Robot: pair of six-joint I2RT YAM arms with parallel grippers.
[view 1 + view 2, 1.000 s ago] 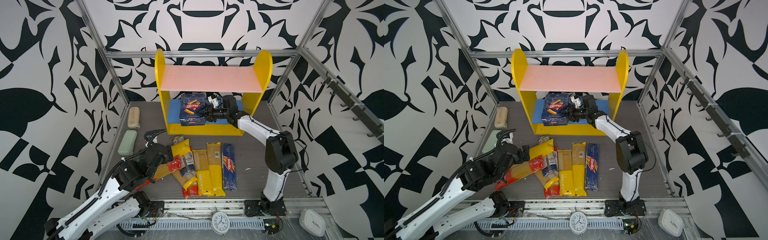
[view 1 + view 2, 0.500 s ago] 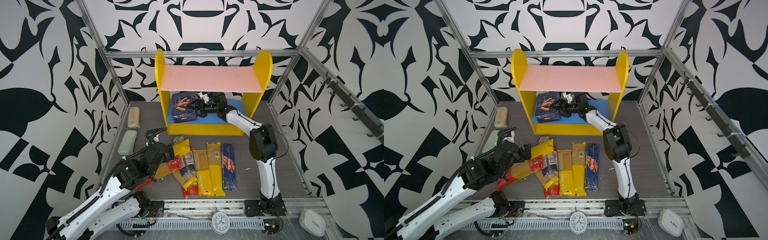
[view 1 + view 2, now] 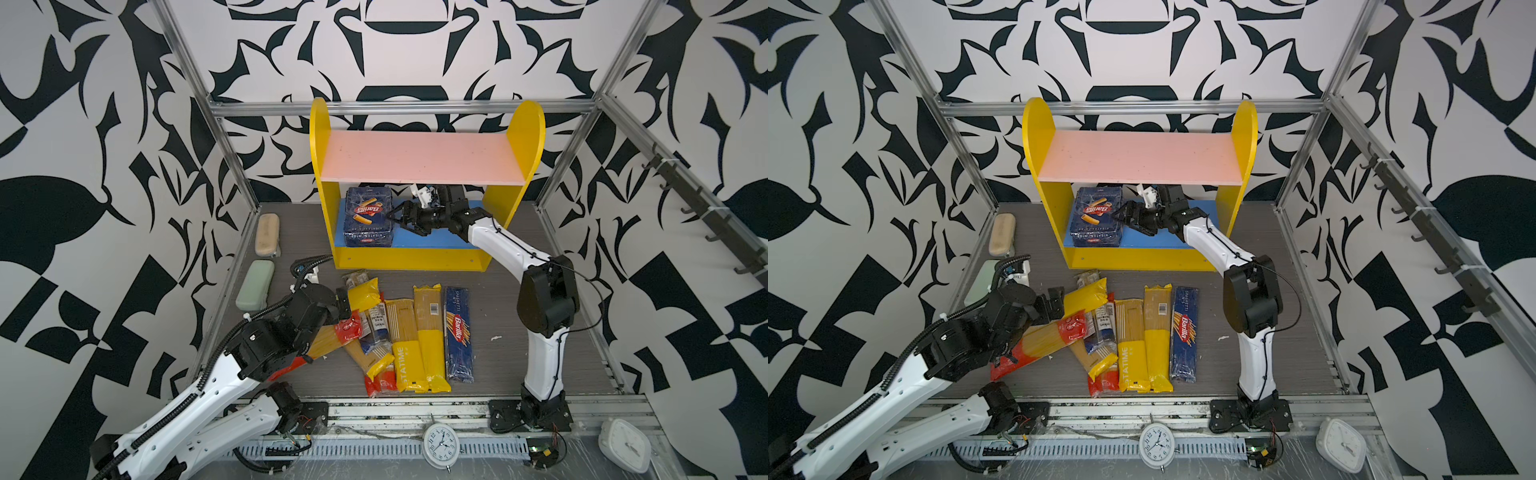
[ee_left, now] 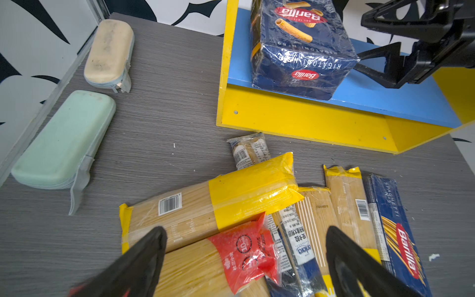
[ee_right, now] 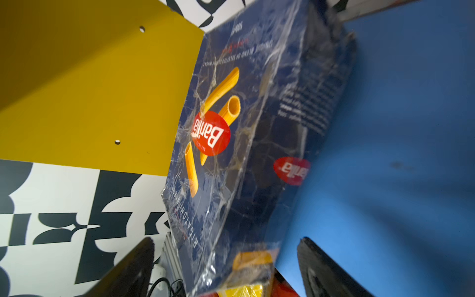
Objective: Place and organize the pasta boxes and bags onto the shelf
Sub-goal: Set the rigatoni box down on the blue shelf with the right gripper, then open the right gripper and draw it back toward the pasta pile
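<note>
Blue rigatoni box (image 3: 368, 216) sits just beside the spread-open right pincer (image 3: 397, 219), seemingly apart.

We've got the wide Barilla rigatoni box (image 3: 368, 222), dark blue and film-wrapped, lying flat at the left end of the blue lower board of the yellow shelf (image 3: 527, 137). The narrow spaghetti box (image 3: 458, 332) lies on the floor (image 3: 494, 374) out front, right alongside the spaghetti bags (image 3: 429, 332). Those sit side by side, with a few overlapping crookedly on the left.
</note>
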